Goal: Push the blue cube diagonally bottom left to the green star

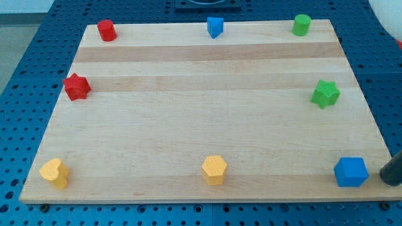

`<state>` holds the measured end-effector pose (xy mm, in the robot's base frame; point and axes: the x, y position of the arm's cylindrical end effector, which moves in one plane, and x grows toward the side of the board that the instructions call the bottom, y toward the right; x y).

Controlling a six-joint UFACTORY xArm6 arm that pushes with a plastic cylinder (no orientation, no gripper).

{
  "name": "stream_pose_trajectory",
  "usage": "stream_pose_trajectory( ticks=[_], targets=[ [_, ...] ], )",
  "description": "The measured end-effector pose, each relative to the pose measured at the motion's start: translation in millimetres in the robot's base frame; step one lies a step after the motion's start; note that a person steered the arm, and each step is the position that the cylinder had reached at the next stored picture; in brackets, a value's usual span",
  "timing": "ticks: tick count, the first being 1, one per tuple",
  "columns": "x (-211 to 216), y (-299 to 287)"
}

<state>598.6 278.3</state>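
Observation:
The blue cube (350,172) sits near the bottom right corner of the wooden board. The green star (325,93) lies near the board's right edge, above the cube and a little to its left. My tip (389,177) shows as a dark rod end at the view's right edge, just to the right of the blue cube with a small gap between them.
A green cylinder (301,24) at top right, a blue block (215,27) at top centre, a red cylinder (106,30) at top left, a red star (77,86) at left, a yellow heart-like block (54,172) at bottom left, a yellow hexagon (214,169) at bottom centre.

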Motion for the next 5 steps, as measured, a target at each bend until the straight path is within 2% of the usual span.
stream_pose_trajectory(
  ticks=[2, 5],
  targets=[
    [0, -27],
    [-30, -54]
  ],
)
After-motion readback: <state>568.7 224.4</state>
